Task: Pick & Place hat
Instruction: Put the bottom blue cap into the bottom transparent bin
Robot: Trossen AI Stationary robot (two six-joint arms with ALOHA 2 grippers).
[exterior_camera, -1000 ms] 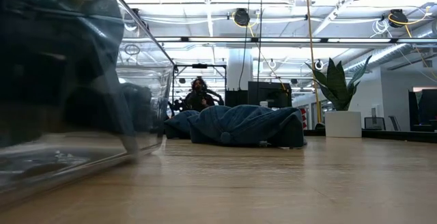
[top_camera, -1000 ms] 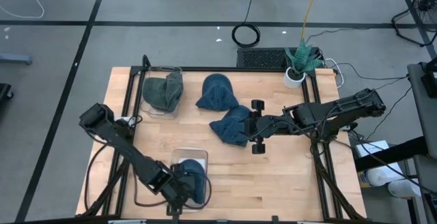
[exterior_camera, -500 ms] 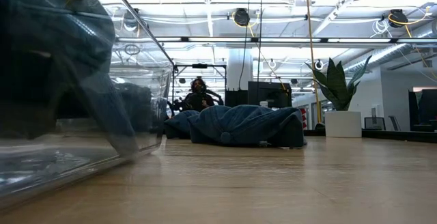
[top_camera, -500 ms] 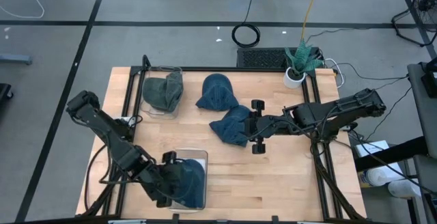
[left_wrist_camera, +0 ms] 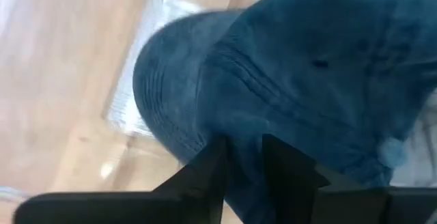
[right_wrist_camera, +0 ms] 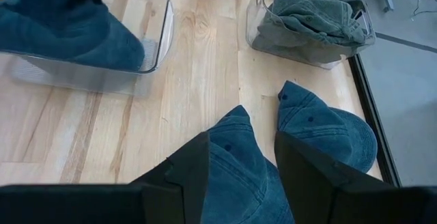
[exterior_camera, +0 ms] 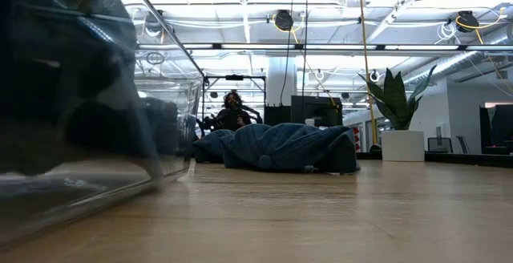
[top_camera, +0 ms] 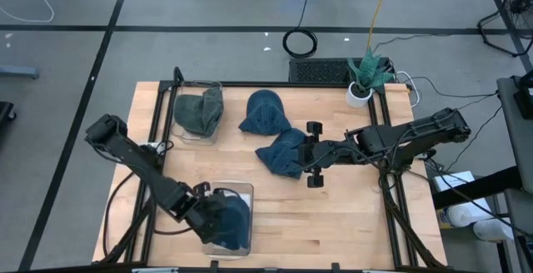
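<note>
At near-left tabletop (top_camera: 350, 215), blue hat (top_camera: 233, 223) sits in clear bin (top_camera: 247, 191); left gripper (top_camera: 210, 216) jaws nip its soft fabric. Right gripper (top_camera: 306, 161) jaws hover part open well above second hat (top_camera: 283, 155) mid-table, holding nothing. You grab crown fold; light, floppy.

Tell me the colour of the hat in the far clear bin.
Grey-green hat; right wrist view shows it best.

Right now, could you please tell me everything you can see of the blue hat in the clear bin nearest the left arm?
The blue hat is a soft cap of denim-like cloth with stitched rows on its brim and a small eyelet in the crown. It lies crumpled inside the clear bin at the table's front edge, filling much of it. The left gripper is at the hat, its fingers set against the cloth.
</note>
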